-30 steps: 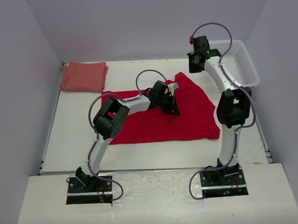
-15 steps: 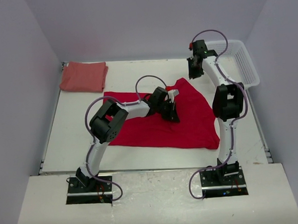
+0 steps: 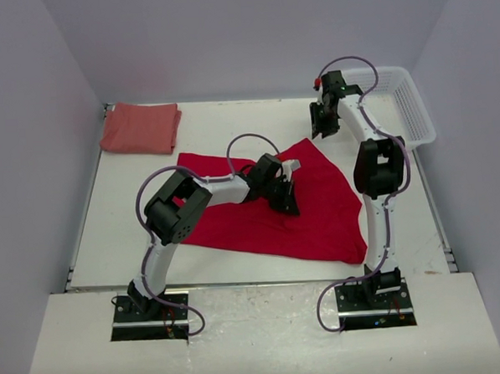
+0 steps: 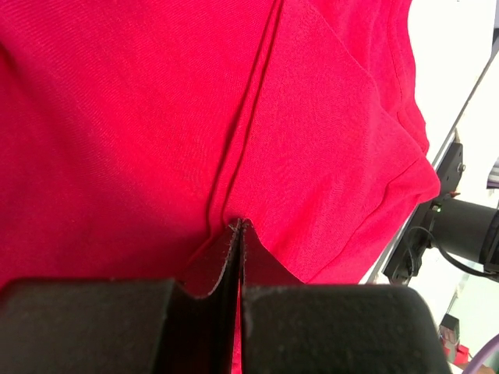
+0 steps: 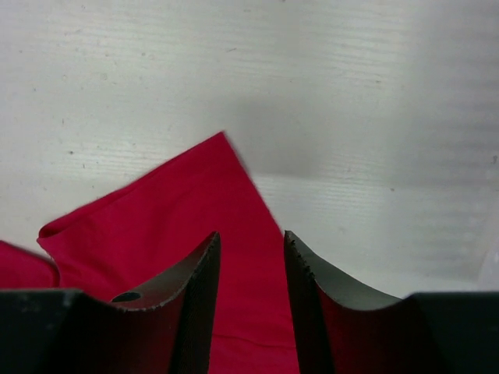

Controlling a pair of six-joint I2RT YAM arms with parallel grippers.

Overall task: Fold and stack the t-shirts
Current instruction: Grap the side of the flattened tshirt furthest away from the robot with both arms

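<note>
One pinch alone may bunch the bright red soft cloth t-shirt (image 3: 235, 221): the left gripper (image 4: 238, 224) clamps a mid-body fold while the right gripper (image 5: 251, 234) hangs parted and empty over its corner. Rumpled and creased, it lies left of and nearer than the white plastic lattice basket (image 3: 415, 105); the folded salmon-red t-shirt (image 3: 140, 128) sits far left of it.

The right gripper (image 5: 251, 234) now parts its jaws; the bright red shirt (image 3: 319, 217) (pinched by the left gripper (image 4: 238, 227)) slides nearer the bases.
</note>
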